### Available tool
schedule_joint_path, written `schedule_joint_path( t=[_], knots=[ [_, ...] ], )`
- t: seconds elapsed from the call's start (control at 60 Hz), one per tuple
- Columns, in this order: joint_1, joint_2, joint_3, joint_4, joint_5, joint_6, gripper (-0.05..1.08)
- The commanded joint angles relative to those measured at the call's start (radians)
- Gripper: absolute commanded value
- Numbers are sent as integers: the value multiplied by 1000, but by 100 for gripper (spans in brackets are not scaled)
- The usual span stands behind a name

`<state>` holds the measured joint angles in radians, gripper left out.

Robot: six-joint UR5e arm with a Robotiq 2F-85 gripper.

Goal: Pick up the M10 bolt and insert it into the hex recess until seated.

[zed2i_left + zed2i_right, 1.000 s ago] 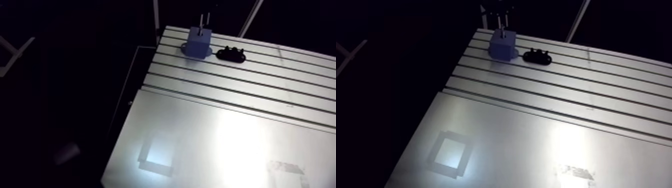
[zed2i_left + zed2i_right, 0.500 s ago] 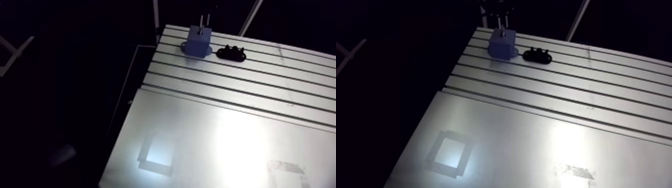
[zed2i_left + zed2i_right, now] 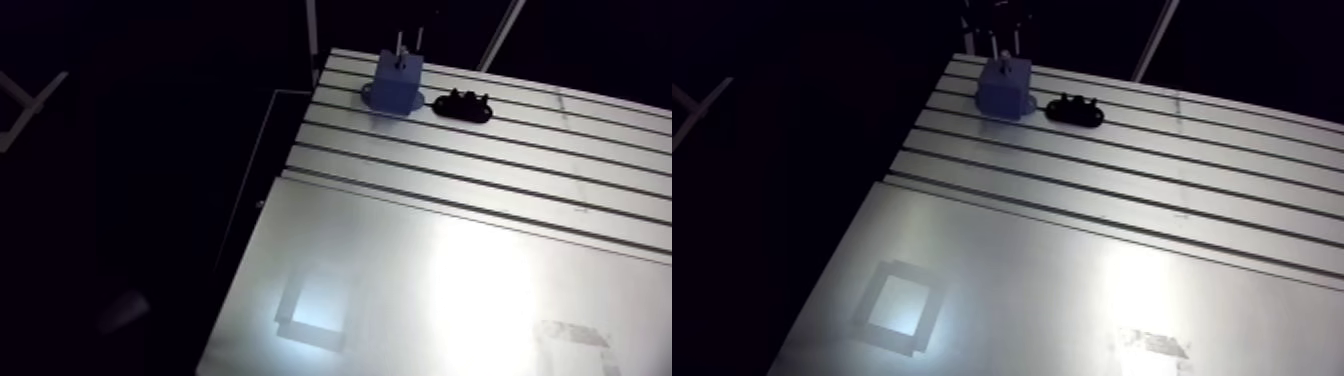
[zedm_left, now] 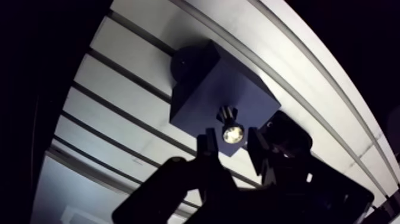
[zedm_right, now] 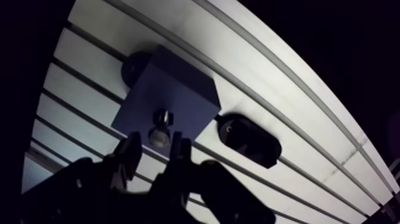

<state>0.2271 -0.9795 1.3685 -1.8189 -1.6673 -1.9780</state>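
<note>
Arm view: the gripper (image 3: 408, 40) hangs over a blue block (image 3: 396, 82) on the slotted table (image 3: 470, 230), with a black part (image 3: 462, 104) just beside the block; the bolt is hard to make out here. Wrist view: the M10 bolt (image 4: 232, 132) stands in the block's top, not yet seated, between parted fingers (image 4: 208, 145).

Nothing readable here, tbh: no text, brand, number or sign can be made out anywhere. A faint greyish patch (image 3: 575, 335) is seen on the slotted table (image 3: 480, 180) at about 5 o'clock, but it can't be deciphered. The blue block (image 3: 397, 82) is unmarked too.
</note>
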Motion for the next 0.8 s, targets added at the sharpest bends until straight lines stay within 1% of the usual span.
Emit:
schedule_joint_path(
  t=[0.017, 0.417, 0.633, 0.667, 0.733, 0.75, 0.767, 0.783, 0.8],
  knots=[
    [0, 0, -1, 2, 1, 1, 1],
    [0, -3, -1, 0, 1, 0, 1],
    [2, -28, -4, -3, 2, 11, 1],
    [2, -34, -3, -3, 1, 18, 1],
    [2, -43, -1, -1, 6, 47, 1],
    [2, -49, -1, 0, 8, 84, 2],
    [2, -49, -1, 0, 8, 84, 2],
    [2, -53, -1, 3, 8, 135, 3],
    [2, -53, -1, 3, 8, 135, 3]
  ],
)
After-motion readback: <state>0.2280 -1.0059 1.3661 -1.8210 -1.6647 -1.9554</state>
